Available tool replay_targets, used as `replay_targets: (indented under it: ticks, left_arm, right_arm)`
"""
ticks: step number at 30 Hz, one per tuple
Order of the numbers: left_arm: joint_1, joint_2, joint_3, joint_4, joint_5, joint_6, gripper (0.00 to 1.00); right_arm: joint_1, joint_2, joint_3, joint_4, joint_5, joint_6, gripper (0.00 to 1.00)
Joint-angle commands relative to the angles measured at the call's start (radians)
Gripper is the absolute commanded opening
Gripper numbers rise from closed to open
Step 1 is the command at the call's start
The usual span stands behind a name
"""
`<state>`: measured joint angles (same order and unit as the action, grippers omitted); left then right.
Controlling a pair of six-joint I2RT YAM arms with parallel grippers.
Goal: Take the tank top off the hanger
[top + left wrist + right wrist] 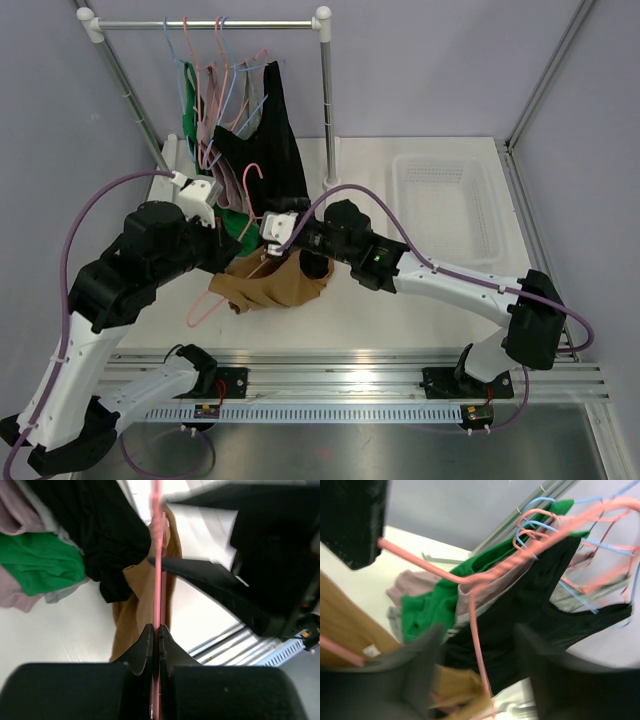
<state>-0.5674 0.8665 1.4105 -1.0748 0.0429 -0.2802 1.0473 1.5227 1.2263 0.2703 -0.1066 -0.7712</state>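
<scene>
Two grippers at the pink hanger (212, 298), left (155, 645) clamped on it, right (475, 645) spread wide, hanging black top (262, 140) close behind.

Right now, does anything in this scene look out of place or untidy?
Yes. Green and pale garments hang from the rack. The brown tank top sags half off its pink hanger.

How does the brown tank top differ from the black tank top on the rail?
The brown tank top lies crumpled low over the table, on a pink hanger that the left pincer grips; the black tank top hangs full length from the rail, touched by no pincer. Brown looks bunched, black looks stretched out. Both are sleeveless garments.
</scene>
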Motion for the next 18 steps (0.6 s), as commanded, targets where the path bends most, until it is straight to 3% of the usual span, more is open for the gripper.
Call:
replay_targets:
  ticks: [1, 2, 7, 11, 15, 18]
  left_arm:
    - [0.009, -0.062, -0.024, 0.1, -0.096, 0.003, 0.0]
    - [0.009, -0.075, -0.025, 0.11, -0.103, 0.0, 0.0]
    - [0.009, -0.125, -0.039, 0.163, -0.127, -0.028, 0.0]
    - [0.009, -0.187, -0.088, 0.235, -0.1, -0.059, 0.0]
    - [0.009, -0.254, -0.14, 0.343, -0.022, -0.083, 0.0]
    - [0.009, -0.276, -0.143, 0.384, 0.023, -0.102, 0.0]
  right_arm:
    - [0.013, -0.052, 0.071, 0.092, 0.083, 0.116, 0.93]
    - [0.011, -0.053, 0.068, 0.089, 0.097, 0.136, 1.0]
    - [0.011, -0.122, 0.004, 0.093, 0.197, 0.285, 1.0]
    - [0.005, -0.173, -0.005, -0.01, 0.258, 0.56, 1.0]
    - [-0.055, -0.185, 0.056, -0.154, 0.187, 0.8, 0.99]
    - [-0.141, -0.179, 0.111, -0.227, 0.082, 0.941, 0.93]
